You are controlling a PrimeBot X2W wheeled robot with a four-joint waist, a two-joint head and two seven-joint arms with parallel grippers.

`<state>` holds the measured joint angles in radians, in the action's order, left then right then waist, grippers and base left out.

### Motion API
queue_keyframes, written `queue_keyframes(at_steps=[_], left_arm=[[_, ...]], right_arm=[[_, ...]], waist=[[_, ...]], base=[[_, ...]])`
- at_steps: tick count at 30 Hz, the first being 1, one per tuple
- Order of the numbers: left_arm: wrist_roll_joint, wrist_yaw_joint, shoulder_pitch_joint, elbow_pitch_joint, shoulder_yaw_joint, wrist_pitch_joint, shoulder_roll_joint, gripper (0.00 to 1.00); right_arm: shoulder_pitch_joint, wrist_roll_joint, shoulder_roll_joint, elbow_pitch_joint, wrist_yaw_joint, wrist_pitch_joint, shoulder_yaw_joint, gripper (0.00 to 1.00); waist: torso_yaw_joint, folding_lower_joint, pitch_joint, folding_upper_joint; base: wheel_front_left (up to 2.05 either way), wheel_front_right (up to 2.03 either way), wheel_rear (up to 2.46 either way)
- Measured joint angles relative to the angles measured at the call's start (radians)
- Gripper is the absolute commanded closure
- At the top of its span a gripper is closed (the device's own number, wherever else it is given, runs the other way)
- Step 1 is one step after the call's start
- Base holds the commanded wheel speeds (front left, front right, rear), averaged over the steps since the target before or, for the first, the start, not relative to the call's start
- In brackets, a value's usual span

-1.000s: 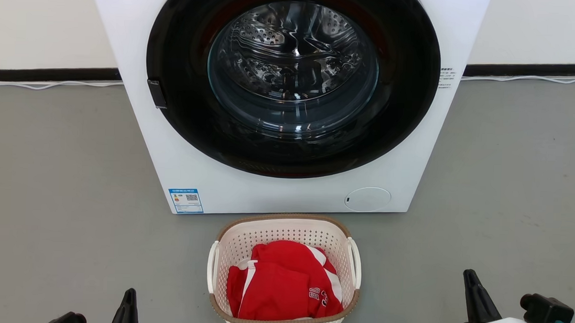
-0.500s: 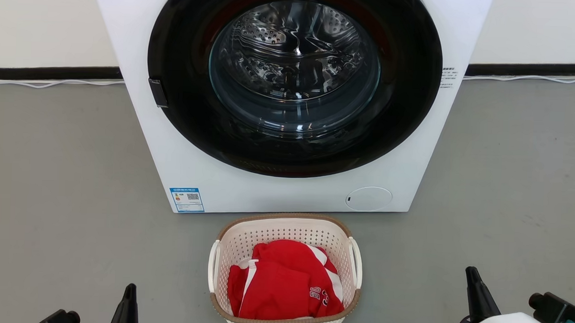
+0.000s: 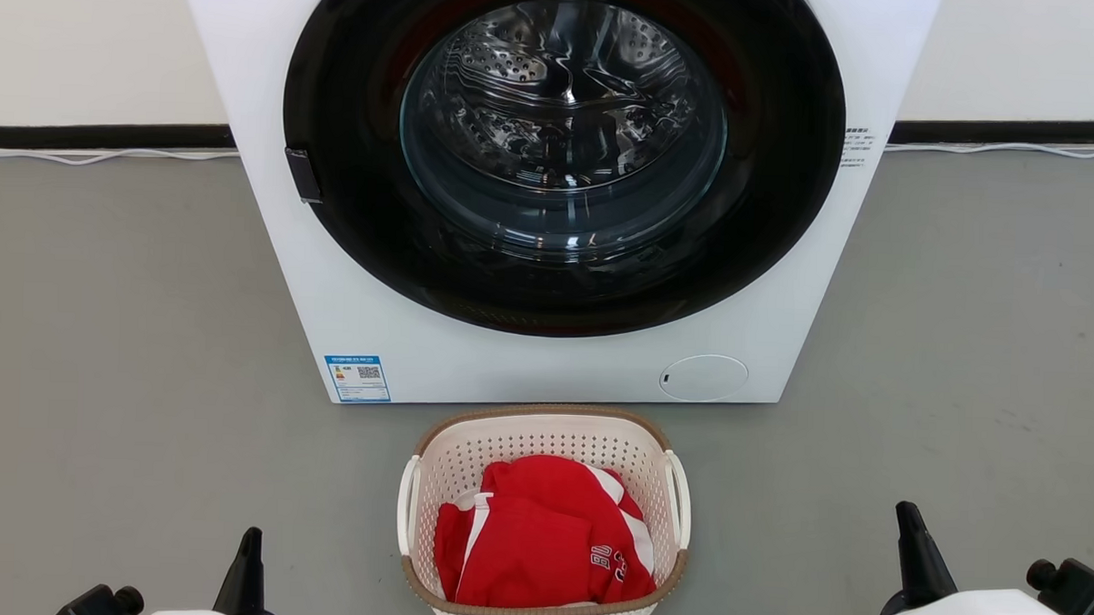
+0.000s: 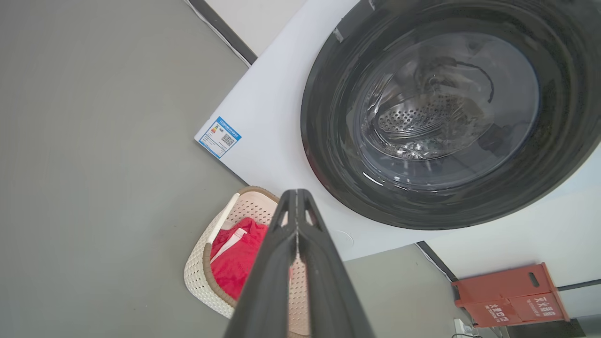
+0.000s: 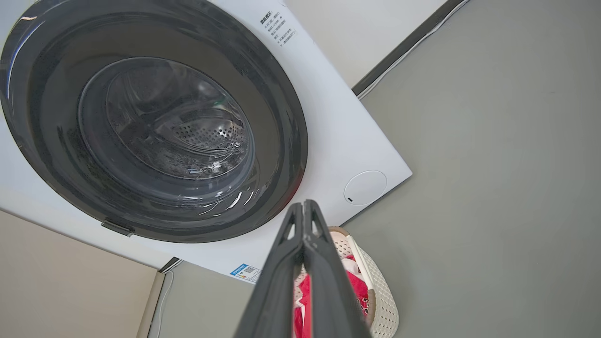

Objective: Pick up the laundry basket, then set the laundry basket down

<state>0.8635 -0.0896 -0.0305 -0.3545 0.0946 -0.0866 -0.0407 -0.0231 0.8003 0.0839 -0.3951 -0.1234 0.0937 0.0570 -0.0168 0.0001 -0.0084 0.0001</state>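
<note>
The laundry basket (image 3: 542, 435), cream-white and perforated with a brown rim and white side handles, stands on the grey floor just in front of the washing machine. It holds a red garment (image 3: 544, 535). My left gripper (image 3: 249, 543) is shut at the lower left, well to the left of the basket. My right gripper (image 3: 908, 520) is shut at the lower right, apart from the basket. The left wrist view shows the basket (image 4: 202, 272) partly behind the shut left gripper (image 4: 296, 192). In the right wrist view the basket (image 5: 382, 300) lies behind the shut right gripper (image 5: 304, 204).
The white washing machine (image 3: 374, 320) with its closed round dark door (image 3: 561, 153) stands right behind the basket. White cables (image 3: 88, 157) run along the dark skirting. A red box (image 4: 509, 295) stands by the wall beyond the machine. Grey floor lies on both sides.
The head view has shifted slightly. The right gripper has moved a little right and up in the picture; the left gripper sits slightly higher. The basket stays put.
</note>
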Motion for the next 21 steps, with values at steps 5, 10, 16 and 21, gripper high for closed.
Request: queue_keyframes(at_steps=[5,10,16,21], left_arm=[[0.038,-0.003,0.003,0.004,0.000,0.010,0.000,1.00],[0.092,-0.003,0.015,0.010,0.000,0.026,0.000,1.00],[0.156,-0.009,0.021,0.017,-0.001,0.044,0.000,1.00],[0.211,-0.009,0.022,0.024,-0.002,0.057,0.000,1.00]], right_arm=[[-0.002,0.046,-0.002,0.006,0.000,-0.016,0.004,1.00],[-0.002,0.106,-0.005,0.018,0.000,-0.030,0.008,1.00],[-0.003,0.174,-0.008,0.027,0.000,-0.042,0.012,1.00],[-0.003,0.234,-0.012,0.033,0.000,-0.060,0.018,1.00]], waist=[[0.001,0.0000,0.001,0.0000],[0.002,0.0000,0.002,0.0000],[0.004,0.0000,0.003,0.0000],[0.005,-0.0001,0.003,0.0000]], base=[[0.00,0.00,0.00],[0.00,0.00,0.00],[0.00,0.00,0.00],[0.00,0.00,0.00]])
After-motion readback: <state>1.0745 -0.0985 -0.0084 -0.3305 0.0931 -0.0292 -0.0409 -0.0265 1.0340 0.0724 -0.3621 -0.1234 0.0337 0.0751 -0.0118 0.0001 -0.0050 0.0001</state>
